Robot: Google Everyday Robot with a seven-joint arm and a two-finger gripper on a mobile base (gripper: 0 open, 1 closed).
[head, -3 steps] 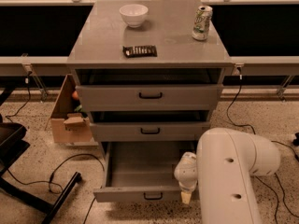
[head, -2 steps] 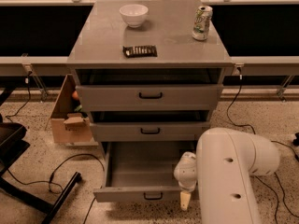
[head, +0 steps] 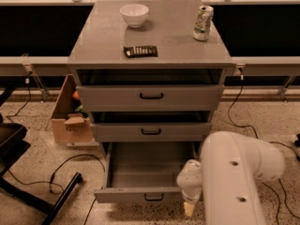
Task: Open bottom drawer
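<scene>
The grey cabinet [head: 117, 46] has three drawers. The bottom drawer [head: 140, 170] stands pulled out, its plain grey inside showing, with its low front panel and small black bar handle [head: 153, 198] towards me. My gripper [head: 189, 209] hangs at the drawer front's right end, just right of the handle, its pale tip pointing down. The white arm [head: 234, 177] fills the lower right and hides the drawer's right front corner. The top drawer [head: 150, 96] and the middle drawer [head: 151, 131] stand slightly ajar.
On the cabinet top are a white bowl [head: 134, 14], a drinks can [head: 203, 23] and a dark flat packet [head: 140, 51]. A cardboard box [head: 70, 118] stands left of the cabinet. Cables [head: 61, 168] and a black chair base [head: 28, 191] lie on the floor at left.
The gripper has dropped slightly by the drawer front's right end. The bottom drawer stays pulled out about the same.
</scene>
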